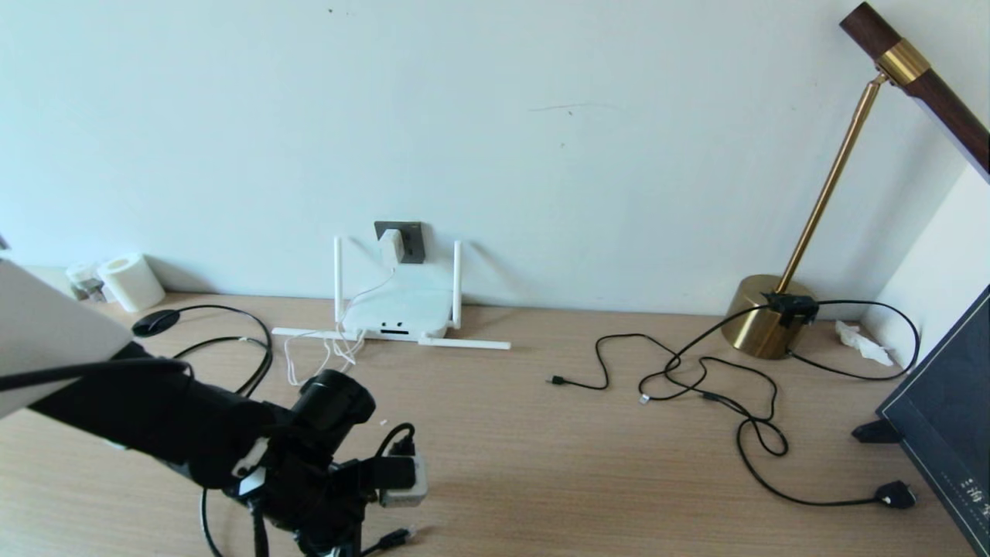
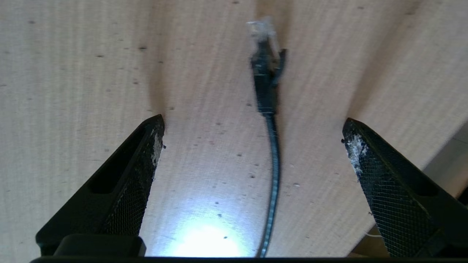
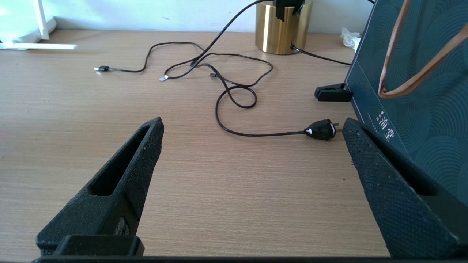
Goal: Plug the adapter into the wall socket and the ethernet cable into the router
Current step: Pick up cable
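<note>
Our left gripper [image 2: 252, 146] hangs low over the near left part of the wooden table [image 1: 541, 464], pointing down, with its two fingers [image 2: 139, 175] spread wide apart and holding nothing. Between the fingers, down on the wood, we see the ethernet cable [image 2: 272, 164] with its small black plug and clear tip. The plug lies flat and does not touch either finger. In the head view the same plug [image 1: 396, 534] peeks out at the near edge, just beside our left arm.

Our right gripper [image 3: 252, 146] waits over the near right part of the table, and its fingers are spread wide too, with nothing in them. Past it lies a black power plug [image 3: 321, 129] on a thin black cord [image 3: 234, 98], next to a dark blue bag [image 3: 420, 109] on the right.

Farther back on the right, thin black cords loop toward a gold lamp [image 1: 762, 313].

Farther back in the middle sits the router [image 1: 398, 309], flat and white, against the wall. Two of its antennas stand up and others lie flat on the table. Above it, the adapter [image 1: 392, 245] is on the wall socket [image 1: 410, 240], and its thin white cord [image 1: 340, 348] falls down in front of the router. At the far left stands a white paper roll [image 1: 131, 281].
</note>
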